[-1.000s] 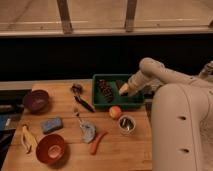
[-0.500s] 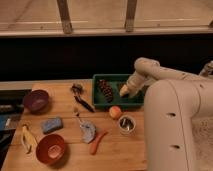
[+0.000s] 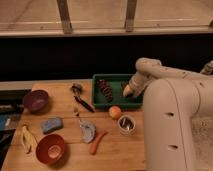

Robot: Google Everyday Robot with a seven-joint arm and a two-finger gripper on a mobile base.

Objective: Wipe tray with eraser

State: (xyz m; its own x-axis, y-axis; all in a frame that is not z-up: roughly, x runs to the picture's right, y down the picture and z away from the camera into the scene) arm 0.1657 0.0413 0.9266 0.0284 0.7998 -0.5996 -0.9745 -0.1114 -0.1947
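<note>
Wooden tabletop under a dark window carries the scene: the gripper (image 3: 128, 91) hangs low inside the right half of the green rectangular plastic tray (image 3: 100, 103), its grip impossible to read, and what looks like a small black flat eraser can be made out right under its tip. Left of it inside the tray lies a dark pinecone-like object (image 3: 105, 89). Wiping seems at most under way, with most of the floor left.
</note>
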